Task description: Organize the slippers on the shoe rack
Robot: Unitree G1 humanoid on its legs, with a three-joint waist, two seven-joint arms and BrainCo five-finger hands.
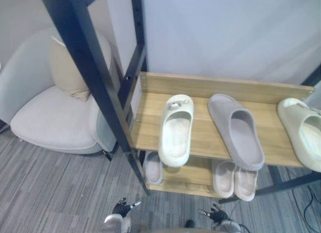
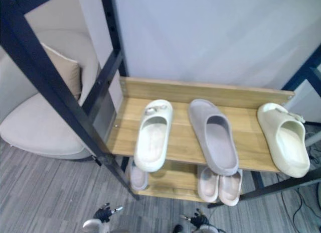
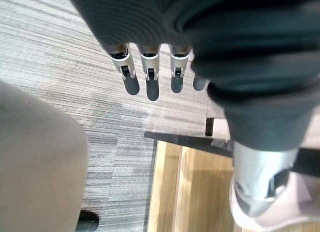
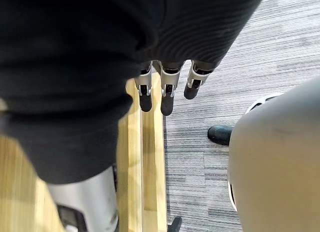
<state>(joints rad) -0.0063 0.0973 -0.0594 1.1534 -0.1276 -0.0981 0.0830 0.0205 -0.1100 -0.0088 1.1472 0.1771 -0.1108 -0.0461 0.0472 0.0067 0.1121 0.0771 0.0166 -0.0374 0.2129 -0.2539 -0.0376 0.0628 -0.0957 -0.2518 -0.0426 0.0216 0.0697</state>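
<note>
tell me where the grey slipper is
In the right eye view, the grey slipper lies on the top shelf of the shoe rack, between the white slipper on its left and the cream slipper at the right end.

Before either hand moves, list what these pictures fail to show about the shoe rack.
Lower shelf: in both eye views the top shelf covers its back, so the pink pair and the single pale slipper show their ends alone; more may lie behind.
Rack frame: cut by the eye views' top edge; any higher shelf is unknown.
</note>
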